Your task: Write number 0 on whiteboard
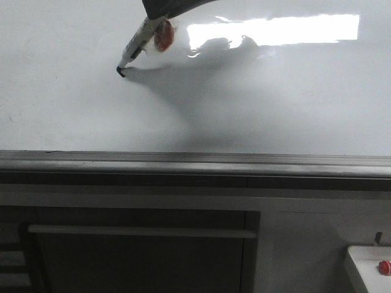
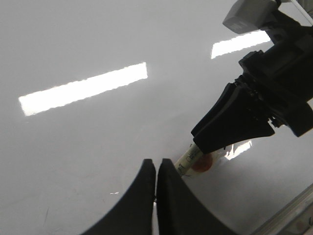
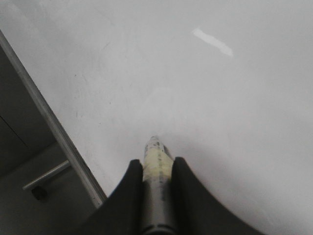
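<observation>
the whiteboard fills the upper part of the front view, glossy and white, with a bright rectangular reflection near its top and a grey metal ledge along its lower edge, above a dark cabinet front. no number 0 shows on the board: the surface looks blank in all three views apart from faint smudges. the right gripper is closed around a marker, its two dark fingers pressing the barrel from either side, with a pale taped band on the barrel sitting between them. in the front view the marker slants down and to the left from the top edge of the picture, and its black tip is at the board surface in the upper left area, seemingly touching it, with a soft shadow spreading to the right and downward. a small reddish patch sits beside the marker's upper part. the left gripper has its fingers pressed together with only a thin seam between them and nothing held, hovering near the board close to the right arm. a white object with a small red knob sits at the lower right corner of the front view.
</observation>
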Controlling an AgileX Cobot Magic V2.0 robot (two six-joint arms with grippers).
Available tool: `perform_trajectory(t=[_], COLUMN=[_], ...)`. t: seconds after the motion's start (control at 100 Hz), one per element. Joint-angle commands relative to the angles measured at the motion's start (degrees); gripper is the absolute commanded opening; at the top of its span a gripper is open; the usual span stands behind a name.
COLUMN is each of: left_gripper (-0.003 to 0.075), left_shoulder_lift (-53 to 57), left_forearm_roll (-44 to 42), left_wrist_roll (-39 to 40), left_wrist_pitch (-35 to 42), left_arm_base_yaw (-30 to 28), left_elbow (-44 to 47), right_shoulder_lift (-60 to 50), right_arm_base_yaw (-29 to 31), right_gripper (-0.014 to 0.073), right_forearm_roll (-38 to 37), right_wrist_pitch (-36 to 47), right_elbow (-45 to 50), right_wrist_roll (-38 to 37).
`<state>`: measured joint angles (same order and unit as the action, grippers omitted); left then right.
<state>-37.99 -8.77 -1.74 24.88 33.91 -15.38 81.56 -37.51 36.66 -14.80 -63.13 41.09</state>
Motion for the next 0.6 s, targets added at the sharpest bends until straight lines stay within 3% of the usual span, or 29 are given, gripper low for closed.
perform_trajectory(t=[0.0,0.26,0.59], left_gripper=[-0.002,-0.002,-0.002], left_shoulder_lift=[-0.1,-0.1,-0.1], left_forearm_roll=[0.9,0.9,0.9], left_wrist_roll=[0.3,0.3,0.3], left_wrist_pitch=[4.2,4.2,4.2], left_arm_base_yaw=[-0.1,-0.1,-0.1], left_elbow=[-1.6,-1.6,-1.6], right_shoulder_lift=[-1.4,-2.0,-5.8], right_arm_base_yaw=[1.8,7.2,12.1], right_gripper=[-0.0066,-0.0066,-0.0066], right_forearm_roll=[0.1,-0.5,-1.2], right_wrist_pitch=[3.7,-0.8,-9.1], right_elbow=[-3.1,-7.7,-5.8], right_wrist_roll=[0.4,0.4,0.4])
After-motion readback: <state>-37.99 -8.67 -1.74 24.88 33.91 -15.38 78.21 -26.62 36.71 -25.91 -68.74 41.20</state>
